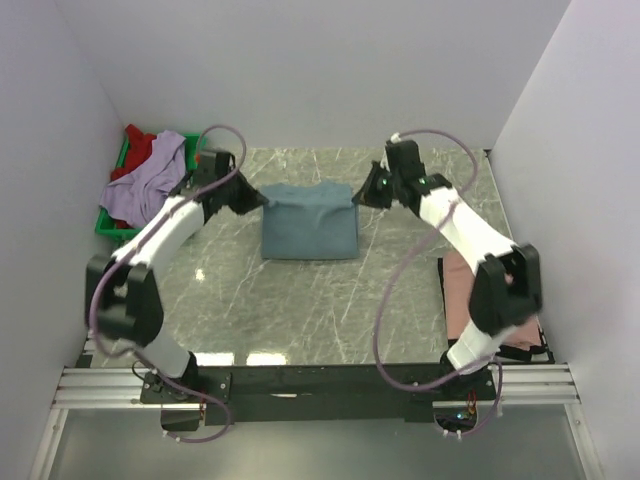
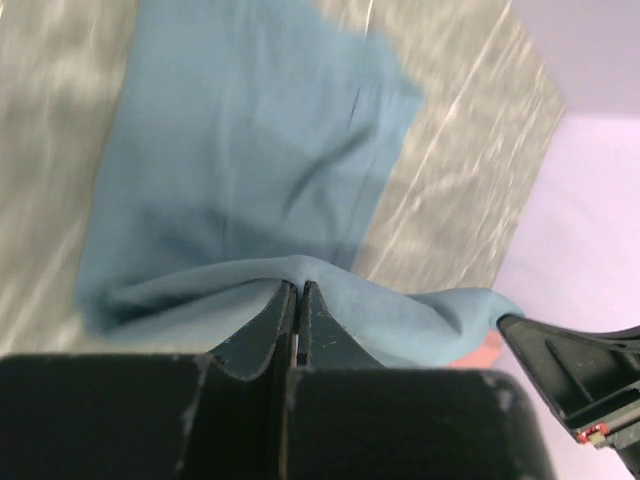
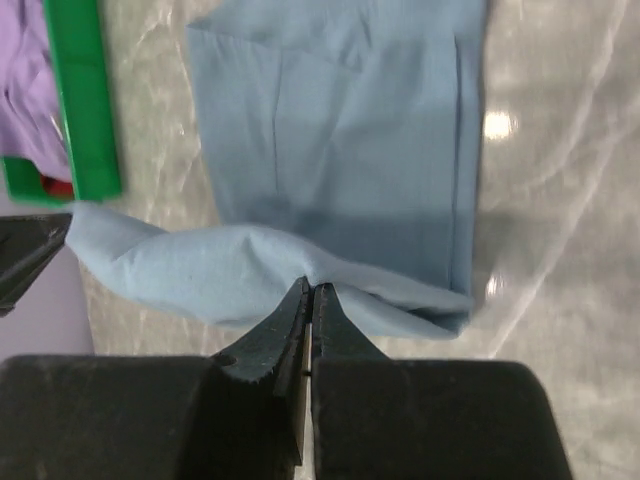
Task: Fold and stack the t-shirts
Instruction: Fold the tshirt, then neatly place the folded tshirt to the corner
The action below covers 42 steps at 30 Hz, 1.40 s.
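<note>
Nearest the lens, left gripper (image 2: pixel 297 288) clenched on a pinched-up fold of the grey-blue t-shirt (image 1: pixel 310 225); right gripper (image 3: pixel 310 290) likewise clamped on the same shirt's other far corner. Lies folded at mid-table (image 1: pixel 300 310), slightly longer left to right, far edge lifted between both grips. At far left, lavender shirt (image 1: pixel 150 180) and red shirt (image 1: pixel 138 145) heaped in the green tray (image 1: pixel 110 228); salmon pink shirt (image 1: pixel 458 295) under the right arm.
</note>
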### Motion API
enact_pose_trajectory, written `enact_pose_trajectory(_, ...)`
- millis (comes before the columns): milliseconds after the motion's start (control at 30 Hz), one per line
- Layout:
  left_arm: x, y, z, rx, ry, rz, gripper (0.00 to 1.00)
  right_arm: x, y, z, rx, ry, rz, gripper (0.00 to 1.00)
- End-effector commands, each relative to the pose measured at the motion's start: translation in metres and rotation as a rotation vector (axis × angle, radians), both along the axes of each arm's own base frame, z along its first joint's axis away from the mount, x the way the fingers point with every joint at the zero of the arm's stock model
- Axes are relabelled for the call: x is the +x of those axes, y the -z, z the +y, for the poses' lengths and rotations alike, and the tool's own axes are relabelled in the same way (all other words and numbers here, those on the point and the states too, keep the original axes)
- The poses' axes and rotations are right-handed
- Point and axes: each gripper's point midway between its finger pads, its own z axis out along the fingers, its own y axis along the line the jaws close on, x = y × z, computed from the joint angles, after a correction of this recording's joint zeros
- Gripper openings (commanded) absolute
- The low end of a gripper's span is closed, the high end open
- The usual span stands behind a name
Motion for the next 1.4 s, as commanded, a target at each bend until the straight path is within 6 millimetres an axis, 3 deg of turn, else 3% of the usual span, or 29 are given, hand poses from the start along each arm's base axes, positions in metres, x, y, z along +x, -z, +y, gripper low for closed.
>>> enact_pose_trajectory(0,0.056,-0.012,-0.002,-0.032,0.041,-0.076,0.00,0.058,-0.007,0.008,0.015,-0.039,-0.031,0.00)
enact_pose_trajectory(67,0.091,0.005,0.001,-0.047,0.048,-0.053,0.00,0.083,0.001,0.012,0.026,-0.049,-0.018,0.00)
enact_pose_trajectory(100,0.102,0.012,0.002,-0.046,0.048,-0.044,0.00,0.107,0.013,0.013,0.027,-0.043,-0.002,0.00)
enact_pose_trajectory(167,0.133,0.034,0.008,-0.048,0.035,-0.025,0.00,0.132,0.026,0.015,0.049,-0.043,0.010,0.00)
enact_pose_trajectory(200,0.144,0.040,0.010,-0.061,0.035,-0.030,0.00,0.154,0.041,0.017,0.075,-0.048,0.023,0.01)
enact_pose_trajectory(233,0.160,0.036,0.015,-0.076,0.029,-0.058,0.06,0.165,0.046,0.016,0.088,-0.047,0.026,0.09)
enact_pose_trajectory(267,0.169,0.060,0.016,-0.090,0.037,-0.032,0.13,0.174,0.054,0.017,0.100,-0.043,0.037,0.18)
enact_pose_trajectory(300,0.176,0.062,0.017,-0.106,0.041,-0.043,0.23,0.189,0.064,0.016,0.102,-0.036,0.031,0.28)
enact_pose_trajectory(333,0.183,0.066,0.024,-0.110,0.033,-0.048,0.32,0.194,0.070,0.010,0.100,-0.023,0.043,0.50)
enact_pose_trajectory(433,0.194,0.066,0.042,-0.105,0.003,-0.092,0.56,0.206,0.073,-0.007,0.102,0.004,0.017,0.74)
enact_pose_trajectory(467,0.194,0.052,0.046,-0.110,-0.003,-0.127,0.57,0.207,0.070,-0.013,0.094,0.012,0.004,0.74)
enact_pose_trajectory(600,0.186,0.034,0.060,-0.066,-0.038,-0.149,0.59,0.193,0.051,-0.032,0.071,0.043,-0.015,0.74)
enact_pose_trajectory(700,0.169,0.035,0.060,-0.024,-0.051,-0.117,0.56,0.169,0.057,-0.032,0.039,0.027,0.012,0.75)
enact_pose_trajectory(733,0.161,0.044,0.054,0.000,-0.037,-0.099,0.54,0.162,0.060,-0.030,0.036,0.020,0.017,0.75)
enact_pose_trajectory(767,0.154,0.044,0.051,0.017,-0.027,-0.094,0.53,0.155,0.054,-0.029,0.032,0.009,0.001,0.75)
enact_pose_trajectory(800,0.149,0.048,0.048,0.043,-0.015,-0.085,0.52,0.146,0.068,-0.030,0.019,0.007,0.024,0.75)
enact_pose_trajectory(933,0.129,0.066,0.031,0.095,0.022,-0.040,0.39,0.130,0.081,-0.026,-0.022,-0.023,0.039,0.74)
enact_pose_trajectory(1000,0.123,0.074,0.029,0.134,0.028,-0.022,0.38,0.124,0.092,-0.022,-0.037,-0.034,0.064,0.74)
enact_pose_trajectory(1233,0.104,0.112,0.010,0.143,0.096,0.063,0.29,0.116,0.121,-0.008,-0.068,-0.083,0.106,0.74)
enact_pose_trajectory(1367,0.099,0.124,0.006,0.149,0.107,0.090,0.27,0.114,0.136,0.000,-0.091,-0.096,0.126,0.74)
